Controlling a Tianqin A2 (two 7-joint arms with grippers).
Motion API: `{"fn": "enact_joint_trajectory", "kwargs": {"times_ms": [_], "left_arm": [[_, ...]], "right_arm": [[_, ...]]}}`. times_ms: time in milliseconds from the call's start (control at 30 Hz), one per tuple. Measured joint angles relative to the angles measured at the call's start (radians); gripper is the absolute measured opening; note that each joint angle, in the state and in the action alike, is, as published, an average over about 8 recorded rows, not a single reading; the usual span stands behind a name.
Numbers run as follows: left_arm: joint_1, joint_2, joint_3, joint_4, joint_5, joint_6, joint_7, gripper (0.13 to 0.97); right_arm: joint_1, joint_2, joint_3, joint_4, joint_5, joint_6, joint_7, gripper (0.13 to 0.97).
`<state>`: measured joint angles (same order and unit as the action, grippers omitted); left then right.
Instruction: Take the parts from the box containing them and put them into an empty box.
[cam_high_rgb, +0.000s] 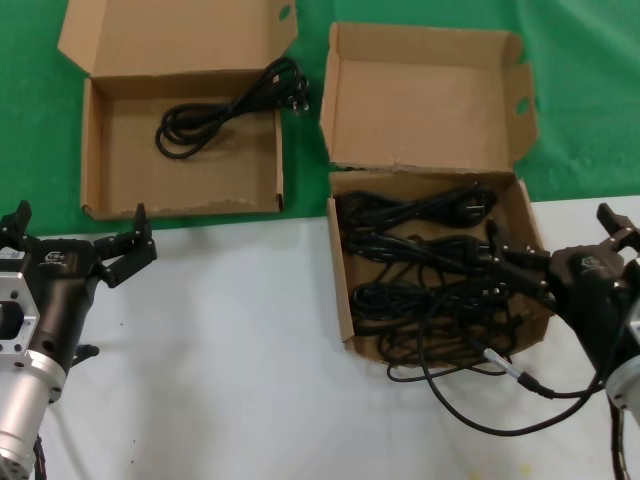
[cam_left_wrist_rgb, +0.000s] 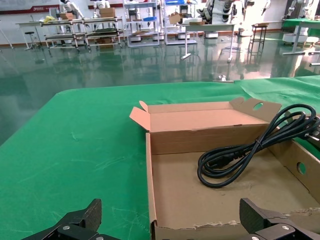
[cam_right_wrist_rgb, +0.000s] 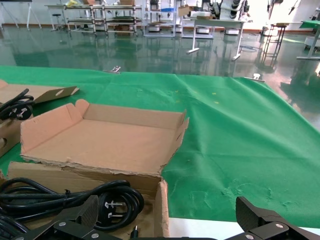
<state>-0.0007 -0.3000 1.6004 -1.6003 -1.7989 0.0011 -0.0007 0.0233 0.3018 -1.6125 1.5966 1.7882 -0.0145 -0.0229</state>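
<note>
Several cords (cam_high_rgb: 425, 270) are filling the deep box (cam_high_rgb: 436, 262), one lying in the shallow box (cam_high_rgb: 180, 140). Right gripper (cam_high_rgb: 520, 265) is spreading its jaws over the deep box's near-right rim; left gripper (cam_high_rgb: 75, 238), open, is hovering before the shallow box's front wall. Only the head view is showing a thin cable (cam_high_rgb: 480, 385) trailing outside.

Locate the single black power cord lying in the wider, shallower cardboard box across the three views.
Head view: the single black power cord lies in the wide shallow brown cardboard box at upper left, its plug end over the far right rim.
Left wrist view: cord at right of centre, inside that box.
Right wrist view: only its plug end shows, at the left edge.
Shared landmark: green table cover.
</note>
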Motion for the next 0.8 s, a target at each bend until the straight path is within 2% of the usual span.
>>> {"fn": "enact_joint_trajectory", "kwargs": {"times_ms": [800], "left_arm": [[0.000, 0.000, 0.000, 0.000, 0.000, 0.000, 0.000, 0.966]], "right_arm": [[0.000, 0.000, 0.000, 0.000, 0.000, 0.000, 0.000, 0.966]]}}
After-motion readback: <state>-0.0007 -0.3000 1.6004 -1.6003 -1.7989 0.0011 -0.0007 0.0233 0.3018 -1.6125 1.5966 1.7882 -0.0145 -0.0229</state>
